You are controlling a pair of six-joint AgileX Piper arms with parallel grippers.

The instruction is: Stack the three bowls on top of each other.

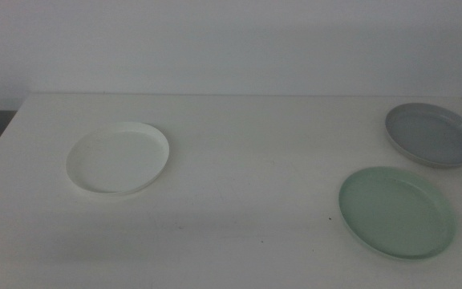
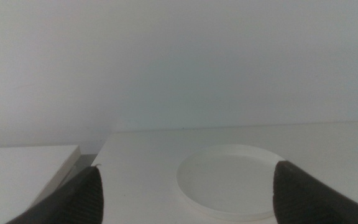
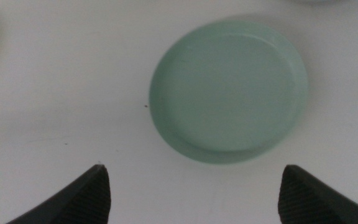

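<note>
White and low-rimmed, the first bowl (image 1: pixel 119 158) sits toward the left edge of the desk (image 1: pixel 247 160), alone, well apart from the other two. The left gripper (image 2: pixel 185 199) waits near the front left corner, its fingers (image 2: pixel 73 199) spread wide and empty; its wrist view has this bowl lying straight ahead between them, so this arm is plainly the nearer one for it.

Going right across a long bare stretch, the pale mint green bowl (image 1: pixel 398 213) lies near the front right corner, and the grey bowl (image 1: pixel 432 134) sits just behind it toward the back right corner, near but not touching. The right gripper (image 3: pixel 191 193) hangs above the desk with fingers (image 3: pixel 79 199) apart, holding nothing; the green bowl lies just ahead of them, roughly centred in the gap. All three are round, shallow and plate-like, similar in size, so no long axis matters. Nothing is stacked yet; I judge the right arm best placed to begin.
</note>
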